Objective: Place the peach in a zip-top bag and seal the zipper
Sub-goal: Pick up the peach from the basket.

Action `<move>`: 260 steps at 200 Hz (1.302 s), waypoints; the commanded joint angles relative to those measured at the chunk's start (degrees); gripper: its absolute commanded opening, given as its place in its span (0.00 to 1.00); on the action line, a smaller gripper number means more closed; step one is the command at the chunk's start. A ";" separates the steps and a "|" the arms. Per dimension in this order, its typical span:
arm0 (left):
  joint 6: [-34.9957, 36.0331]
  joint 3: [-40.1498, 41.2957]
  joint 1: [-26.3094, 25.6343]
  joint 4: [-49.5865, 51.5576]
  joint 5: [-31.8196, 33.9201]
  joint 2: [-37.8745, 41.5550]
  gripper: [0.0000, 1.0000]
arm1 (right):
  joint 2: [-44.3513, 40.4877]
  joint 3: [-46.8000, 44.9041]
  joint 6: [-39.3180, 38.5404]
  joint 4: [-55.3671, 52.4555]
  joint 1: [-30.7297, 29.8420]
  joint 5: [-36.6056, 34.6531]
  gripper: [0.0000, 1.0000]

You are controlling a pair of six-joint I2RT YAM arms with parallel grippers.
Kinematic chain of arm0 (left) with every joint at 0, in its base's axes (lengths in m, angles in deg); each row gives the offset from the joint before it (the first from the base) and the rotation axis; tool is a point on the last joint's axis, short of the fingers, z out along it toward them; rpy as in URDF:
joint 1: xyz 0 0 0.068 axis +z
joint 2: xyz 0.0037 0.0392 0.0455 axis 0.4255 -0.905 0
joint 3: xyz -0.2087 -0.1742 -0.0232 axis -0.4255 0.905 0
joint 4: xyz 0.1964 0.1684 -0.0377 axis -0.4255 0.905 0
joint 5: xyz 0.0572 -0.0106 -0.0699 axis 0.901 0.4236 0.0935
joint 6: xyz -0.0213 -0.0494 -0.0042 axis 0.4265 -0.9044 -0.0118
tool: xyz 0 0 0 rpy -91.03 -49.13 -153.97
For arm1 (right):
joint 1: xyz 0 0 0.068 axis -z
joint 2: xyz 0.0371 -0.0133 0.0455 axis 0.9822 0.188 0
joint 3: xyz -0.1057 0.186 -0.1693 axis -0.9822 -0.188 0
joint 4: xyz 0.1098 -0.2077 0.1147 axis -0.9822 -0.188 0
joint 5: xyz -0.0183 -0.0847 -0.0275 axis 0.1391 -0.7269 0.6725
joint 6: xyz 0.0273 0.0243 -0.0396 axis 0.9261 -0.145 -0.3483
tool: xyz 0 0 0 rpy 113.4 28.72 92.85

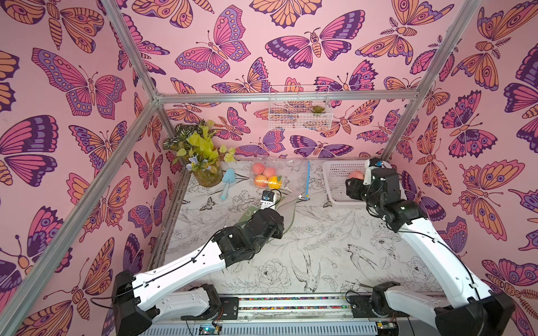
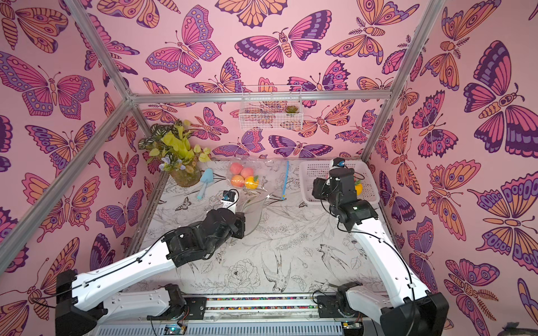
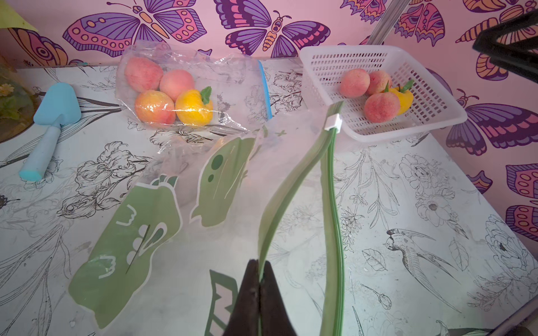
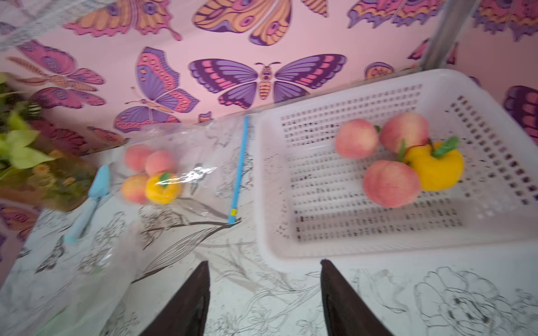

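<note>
around the white plastic basket, set in the table's back corner on the right arm's side, the rest of the scene spreads out. inside it a front peach, two more peaches and a yellow fruit with a green leaf lie bunched together. just beside the basket lies a clear bag with a blue zipper, holding four more fruits. further from the basket come a pale blue trowel and then a glass vase of leafy plants in the opposite back corner. higher than the basket, on the back wall, hangs a white wire rack with a small succulent in it. a white tablecloth drawn with black birds and flowers covers the surface. the walls are pink butterfly paper, edged by an aluminium frame.

the right gripper hovers just in front of the basket, jaws well apart and empty. the left gripper, toward the table's middle from the basket, is pinched tight on the green zipper edge of the zip-top bag, a clear one printed with green shapes. that bag's mouth stands parted, its white slider at the end toward the basket.
</note>
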 commanded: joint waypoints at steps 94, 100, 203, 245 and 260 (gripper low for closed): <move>1.08 2.15 0.26 -0.55 -0.01 2.18 0.00 | 29.30 13.89 -6.46 -7.22 17.68 2.12 0.66; 1.01 2.15 0.26 -0.56 -0.06 2.22 0.00 | 30.66 14.89 -6.59 -7.90 17.87 1.73 0.67; 1.01 2.32 0.26 -0.23 0.15 3.01 0.00 | 48.71 28.95 -7.94 -14.63 18.84 -0.15 0.77; 1.04 2.41 0.26 -0.14 0.53 3.41 0.00 | 53.44 33.18 -8.18 -15.74 18.93 -0.10 0.77; 1.06 2.41 0.26 -0.01 0.68 3.45 0.00 | 54.43 34.27 -8.10 -16.03 18.93 -0.38 0.77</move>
